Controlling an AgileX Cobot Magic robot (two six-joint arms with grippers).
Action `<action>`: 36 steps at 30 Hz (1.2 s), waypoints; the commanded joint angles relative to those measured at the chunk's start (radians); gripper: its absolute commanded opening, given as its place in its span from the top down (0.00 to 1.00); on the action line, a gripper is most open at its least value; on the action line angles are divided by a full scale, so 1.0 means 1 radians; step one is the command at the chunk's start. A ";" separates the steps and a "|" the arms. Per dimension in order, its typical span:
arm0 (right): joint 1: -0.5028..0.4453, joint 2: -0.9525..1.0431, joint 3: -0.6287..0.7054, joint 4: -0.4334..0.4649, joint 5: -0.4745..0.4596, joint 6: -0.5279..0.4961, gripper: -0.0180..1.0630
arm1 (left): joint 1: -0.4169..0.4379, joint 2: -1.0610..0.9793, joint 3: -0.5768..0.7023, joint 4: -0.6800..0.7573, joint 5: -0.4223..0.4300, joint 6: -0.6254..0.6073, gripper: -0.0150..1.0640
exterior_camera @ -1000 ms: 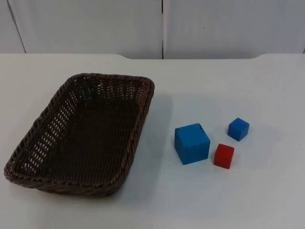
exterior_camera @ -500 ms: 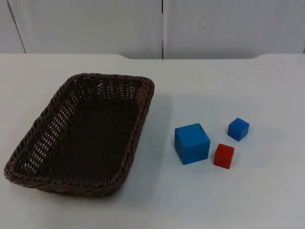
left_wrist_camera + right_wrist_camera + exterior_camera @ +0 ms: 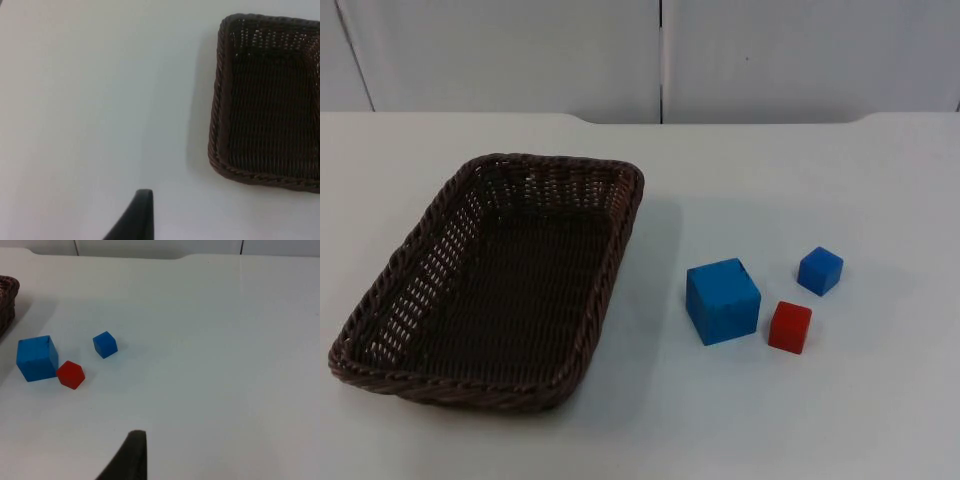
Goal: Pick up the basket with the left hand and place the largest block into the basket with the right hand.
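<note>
basket [image 3: 490, 285] dark brown woven | large block [image 3: 722, 300] blue | small blocks: blue [image 3: 820, 270], red [image 3: 790, 327]

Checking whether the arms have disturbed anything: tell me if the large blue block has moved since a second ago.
No. In the top view the large blue block sits at the same spot beside the red block, equally far from the basket.

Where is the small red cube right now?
In the top view the small red cube sits on the white table, right of the large blue cube, near the small blue cube.
</note>
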State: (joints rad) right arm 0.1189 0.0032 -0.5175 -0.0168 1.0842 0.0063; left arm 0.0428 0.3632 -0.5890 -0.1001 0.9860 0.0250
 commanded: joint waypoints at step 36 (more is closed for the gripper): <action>-0.006 -0.003 0.003 0.002 -0.005 0.000 0.01 | -0.002 0.602 -0.137 -0.309 -0.228 0.306 0.01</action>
State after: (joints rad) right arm 0.1189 0.0032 -0.5175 -0.0168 1.0842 0.0063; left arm 0.0428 0.9445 -0.7189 -0.3916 0.7859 0.3172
